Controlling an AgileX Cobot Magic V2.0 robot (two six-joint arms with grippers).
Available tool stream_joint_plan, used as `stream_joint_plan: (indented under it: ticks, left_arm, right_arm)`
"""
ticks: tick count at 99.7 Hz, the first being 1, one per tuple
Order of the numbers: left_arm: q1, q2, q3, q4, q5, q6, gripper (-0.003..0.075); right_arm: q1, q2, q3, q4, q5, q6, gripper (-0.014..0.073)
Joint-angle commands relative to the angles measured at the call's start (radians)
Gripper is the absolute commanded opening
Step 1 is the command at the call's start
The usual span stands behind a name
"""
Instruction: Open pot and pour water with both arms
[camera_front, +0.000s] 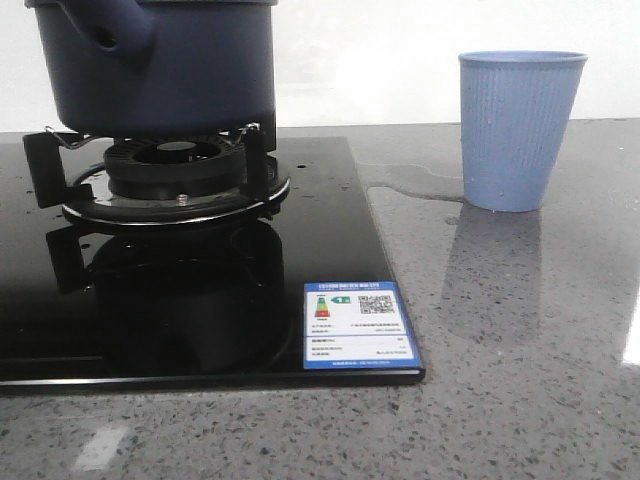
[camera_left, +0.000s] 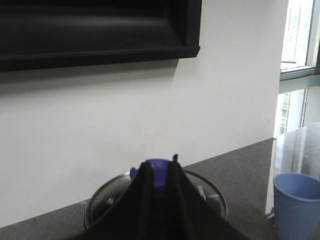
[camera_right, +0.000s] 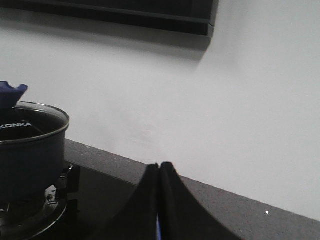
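Note:
The dark navy pot (camera_front: 180, 80) stands on the gas burner (camera_front: 175, 170) at the far left; its top is cut off in the front view. It also shows in the right wrist view (camera_right: 30, 160), with its glass lid (camera_right: 35, 120) on it. My left gripper (camera_left: 160, 167) is over the lid (camera_left: 107, 200), its fingers slightly apart and empty, short of the blue knob (camera_left: 160, 175). My right gripper (camera_right: 159, 167) is shut and empty, right of the pot, above the hob. A thin puddle of water (camera_front: 415, 180) lies on the counter. Neither arm shows in the front view.
A light blue ribbed cup (camera_front: 520, 130) stands on the grey counter at the right, by the puddle; it also shows in the left wrist view (camera_left: 297, 205). The black glass hob (camera_front: 330, 250) carries a blue label (camera_front: 355, 325). A white wall rises close behind.

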Motion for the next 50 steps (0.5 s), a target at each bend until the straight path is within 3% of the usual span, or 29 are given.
stream_joint_plan:
  ticks: [1, 14, 50]
  left_arm:
    - [-0.008, -0.134, 0.093, -0.016, -0.002, -0.012, -0.002]
    - [-0.008, -0.299, 0.225, -0.016, -0.002, -0.012, -0.002]
    - [-0.008, -0.524, 0.411, -0.031, -0.04, -0.012, -0.002]
  right_arm:
    - [0.0, -0.022, 0.021, -0.021, -0.159, 0.015, -0.0068]
    - [0.0, -0.082, 0.081, -0.021, -0.159, 0.091, -0.0068]
    - [0.0, -0.353, 0.221, -0.03, -0.135, 0.091, -0.0068]
